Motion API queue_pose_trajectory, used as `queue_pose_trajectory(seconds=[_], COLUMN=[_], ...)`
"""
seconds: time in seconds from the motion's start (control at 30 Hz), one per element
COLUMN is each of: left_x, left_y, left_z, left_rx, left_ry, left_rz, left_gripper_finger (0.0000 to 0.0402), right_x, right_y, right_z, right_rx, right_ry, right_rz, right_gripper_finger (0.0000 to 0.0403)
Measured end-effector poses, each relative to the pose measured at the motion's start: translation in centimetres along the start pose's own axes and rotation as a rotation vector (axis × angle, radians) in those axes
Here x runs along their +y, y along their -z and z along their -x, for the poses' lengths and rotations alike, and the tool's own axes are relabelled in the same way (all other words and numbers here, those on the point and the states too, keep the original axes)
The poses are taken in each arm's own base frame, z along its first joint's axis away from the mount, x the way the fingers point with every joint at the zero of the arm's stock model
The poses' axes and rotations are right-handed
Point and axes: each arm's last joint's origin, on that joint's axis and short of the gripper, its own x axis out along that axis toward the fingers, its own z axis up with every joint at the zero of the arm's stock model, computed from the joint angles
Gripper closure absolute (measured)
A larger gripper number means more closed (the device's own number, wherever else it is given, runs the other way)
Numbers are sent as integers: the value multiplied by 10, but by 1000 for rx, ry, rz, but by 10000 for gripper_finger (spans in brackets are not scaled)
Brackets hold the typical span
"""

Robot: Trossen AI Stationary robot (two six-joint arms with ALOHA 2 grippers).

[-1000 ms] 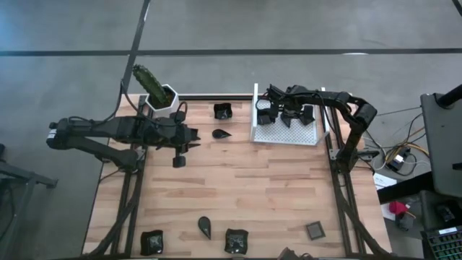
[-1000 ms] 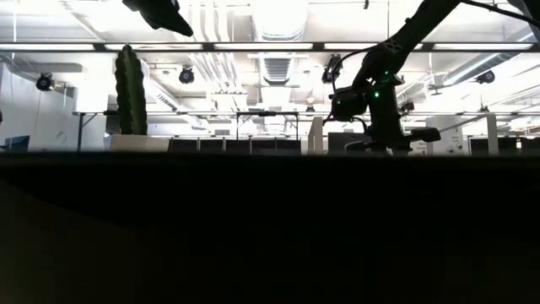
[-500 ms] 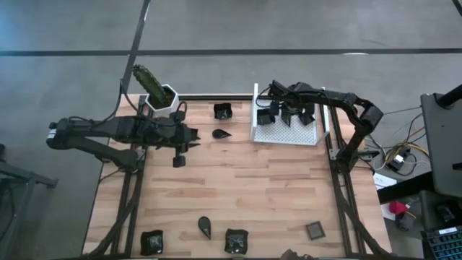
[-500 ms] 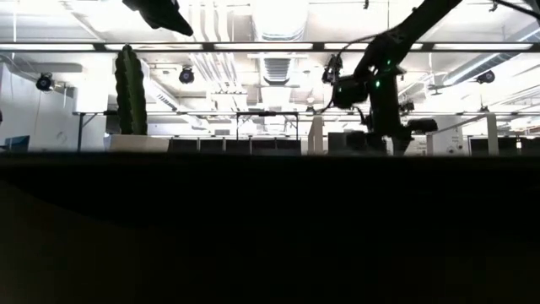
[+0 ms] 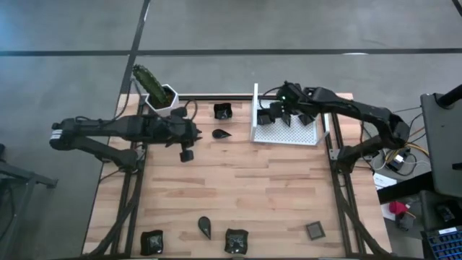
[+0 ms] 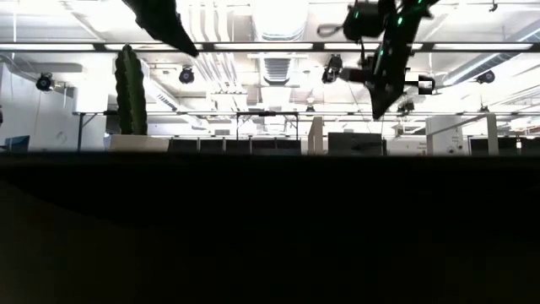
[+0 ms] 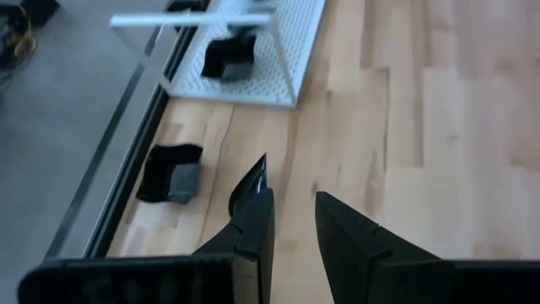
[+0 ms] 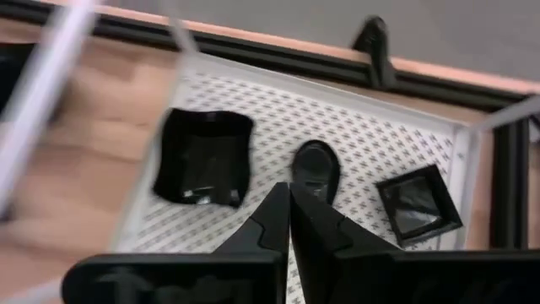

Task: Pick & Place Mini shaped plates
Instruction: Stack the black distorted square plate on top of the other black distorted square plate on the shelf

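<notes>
Item: mini plates, small, dark, glossy; square and teardrop kinds. I judge them light, rigid, slick and chippable, so I would pinch each across a raised rim, not the flat middle.

Where they lie: three in the white tray [image 8: 384, 152] — a square plate [image 8: 205, 158], a small oval one [image 8: 315, 166], another square [image 8: 418, 205]. On the table [image 5: 274, 195]: a square [image 5: 223, 110] and a teardrop [image 5: 221, 133] near the cactus pot [image 5: 162, 97], more along the near edge.

Right claw [image 8: 289, 205]: over the tray, fingers pressed together, carrying nothing.

Left claw [image 7: 293, 207]: above the boards by the teardrop, a narrow gap between its fingers, empty.
</notes>
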Motion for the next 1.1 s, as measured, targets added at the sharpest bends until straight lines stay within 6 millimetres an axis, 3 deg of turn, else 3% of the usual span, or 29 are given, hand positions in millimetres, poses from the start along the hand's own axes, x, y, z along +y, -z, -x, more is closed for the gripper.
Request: queue_pose_trajectory(seconds=[0.27,0.47,0.87,1.1], left_x=[15,35,82,92], left_y=[1,4,36,48], left_z=[-52,-97,-178,-205], left_rx=[123,155,280,319], left_ry=[14,67,-12,-22], left_rz=[-66,-142,-121,-122], left_gripper_finger=[319,319,319,319], right_x=[6,2,1,1], right_y=[23,33,38,39], right_z=[51,76,83,83], right_rx=[-88,-126,-146,-148], right_ry=[-161,-249,-267,-265], right_rz=[118,146,179,195], right_gripper_finger=[394,394,394,394])
